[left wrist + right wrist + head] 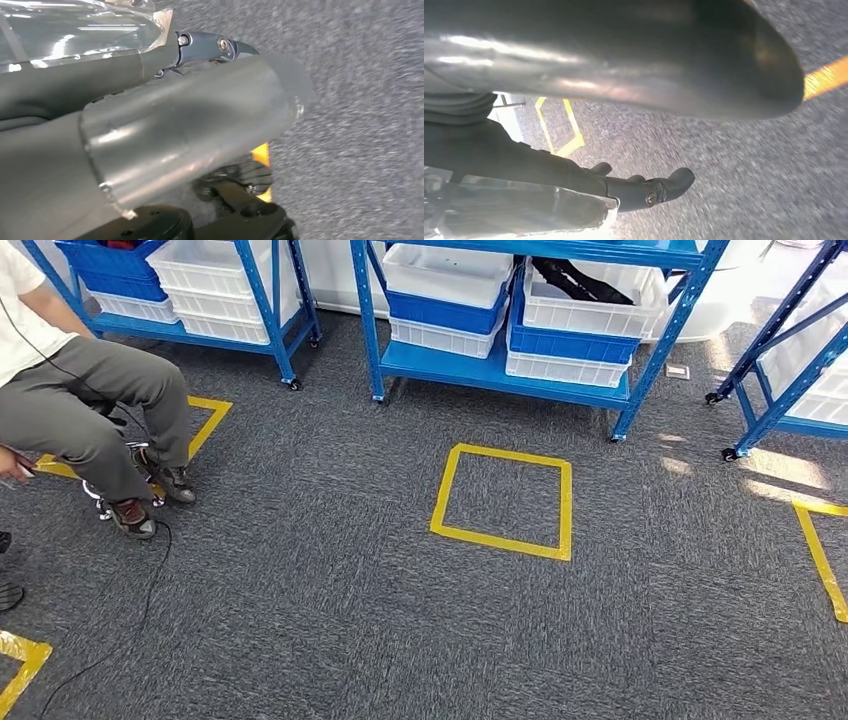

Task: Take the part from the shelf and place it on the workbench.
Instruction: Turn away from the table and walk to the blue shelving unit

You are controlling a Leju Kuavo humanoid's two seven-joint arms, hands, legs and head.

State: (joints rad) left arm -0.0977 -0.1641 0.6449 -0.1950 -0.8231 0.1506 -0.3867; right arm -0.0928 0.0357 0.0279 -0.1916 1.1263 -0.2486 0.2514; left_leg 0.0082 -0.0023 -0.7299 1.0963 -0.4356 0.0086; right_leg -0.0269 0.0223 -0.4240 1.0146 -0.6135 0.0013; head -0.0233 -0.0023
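Both hands hang with fingers apart and empty, left hand (210, 47) and right hand (644, 190), so walk squarely to the blue steel shelf (520, 375), where the long black part (580, 280) lies in the white-and-blue plastic bin (585, 315).

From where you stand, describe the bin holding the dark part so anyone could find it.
Start at the blue metal shelf rack straight ahead, behind the closed yellow tape square. On its lowest shelf, take the right stack: the top white plastic bin alone holds a black object.
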